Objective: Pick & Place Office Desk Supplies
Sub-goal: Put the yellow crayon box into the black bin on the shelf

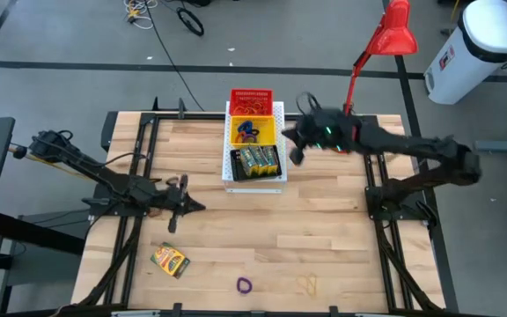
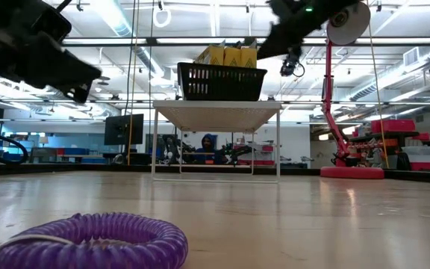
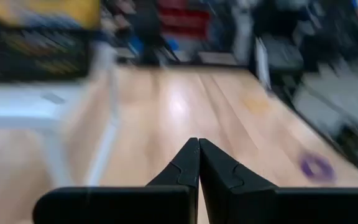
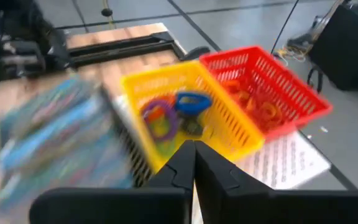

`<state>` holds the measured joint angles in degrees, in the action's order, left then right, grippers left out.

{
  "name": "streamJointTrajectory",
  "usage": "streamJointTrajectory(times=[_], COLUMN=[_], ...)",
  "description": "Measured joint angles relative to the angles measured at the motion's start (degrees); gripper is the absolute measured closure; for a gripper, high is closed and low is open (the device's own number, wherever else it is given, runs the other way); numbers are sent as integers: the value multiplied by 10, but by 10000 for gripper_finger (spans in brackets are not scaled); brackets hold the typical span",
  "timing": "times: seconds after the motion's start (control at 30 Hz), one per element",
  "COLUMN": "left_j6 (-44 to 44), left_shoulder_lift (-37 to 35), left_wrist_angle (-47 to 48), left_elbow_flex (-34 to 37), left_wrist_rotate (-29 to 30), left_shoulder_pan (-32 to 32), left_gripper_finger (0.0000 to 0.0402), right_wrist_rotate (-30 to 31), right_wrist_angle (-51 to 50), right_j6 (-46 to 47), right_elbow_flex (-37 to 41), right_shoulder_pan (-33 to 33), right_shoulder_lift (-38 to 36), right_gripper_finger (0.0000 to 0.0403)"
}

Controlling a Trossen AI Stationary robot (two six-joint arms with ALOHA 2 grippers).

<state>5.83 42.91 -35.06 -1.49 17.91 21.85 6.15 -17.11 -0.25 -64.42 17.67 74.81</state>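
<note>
My right gripper [image 4: 194, 149] is shut with nothing in it, up in the air at the right side of three baskets on a white perforated board [image 1: 277, 113]. The red basket [image 4: 294, 93] holds rubber bands, the yellow basket [image 4: 225, 121] holds coloured elastic loops, and the black basket [image 1: 255, 163] holds crayon boxes. My left gripper [image 3: 199, 146] is shut and empty above the table's left part [image 1: 179, 204]. A crayon box [image 1: 172, 260], a purple loop [image 1: 245, 284] and a thin rubber band [image 1: 308, 283] lie flat near the table's near edge.
A red desk lamp [image 1: 393, 35] stands at the table's far right, behind my right arm. Bare wood lies between the baskets and the loose items near the front. In the low view the purple loop [image 2: 95, 240] fills the foreground and the board's stand [image 2: 216, 116] rises behind it.
</note>
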Motion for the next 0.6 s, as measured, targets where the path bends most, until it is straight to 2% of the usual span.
streamJointTrajectory(times=[0.1,0.23,0.37,0.47,0.6], left_j6=[6,-5,22,93,206], left_shoulder_lift=[9,38,95,160,261], left_wrist_angle=[90,210,318,401,492], left_elbow_flex=[-38,-119,-206,-270,-356], left_wrist_rotate=[-23,0,3,4,1], left_shoulder_pan=[13,51,99,137,179], left_gripper_finger=[392,392,392,384,352], right_wrist_rotate=[61,130,174,198,211], right_wrist_angle=[28,41,68,114,195], right_j6=[3,23,43,44,43], right_elbow_flex=[89,173,239,282,332], right_shoulder_pan=[-49,-117,-191,-238,-284], right_shoulder_lift=[-71,-156,-206,-217,-214], right_gripper_finger=[383,397,394,393,399])
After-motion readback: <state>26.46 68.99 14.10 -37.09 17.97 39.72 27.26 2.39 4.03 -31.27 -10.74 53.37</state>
